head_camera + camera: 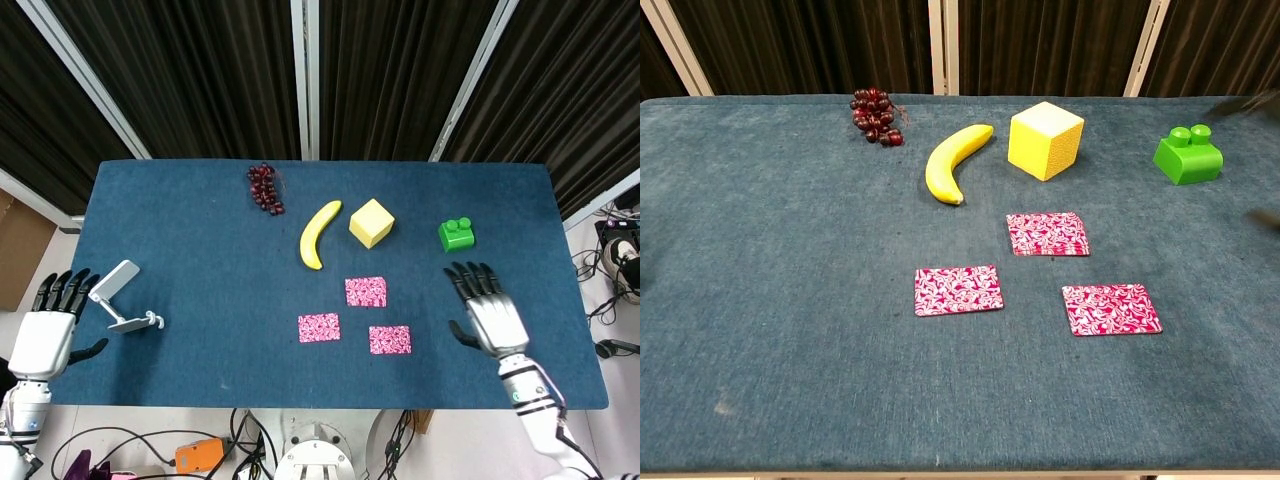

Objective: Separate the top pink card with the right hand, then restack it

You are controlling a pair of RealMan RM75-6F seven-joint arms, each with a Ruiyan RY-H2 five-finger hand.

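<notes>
Three pink patterned cards lie flat and apart on the blue table. One card point(366, 291) point(1047, 234) sits below the yellow cube. A second card point(390, 340) point(1111, 308) lies nearer the front, to the right. The third card point(319, 327) point(959, 290) lies to the left. My right hand point(487, 316) hovers well right of the cards, fingers spread, holding nothing. In the chest view only a dark blur of the right hand point(1245, 102) shows at the right edge. My left hand point(48, 333) stays at the table's left edge, fingers apart and empty.
A banana point(318, 234), a yellow cube point(371, 222), a green block point(457, 234) and dark grapes point(264, 187) lie across the back half. A grey and white tool point(122, 300) rests near the left hand.
</notes>
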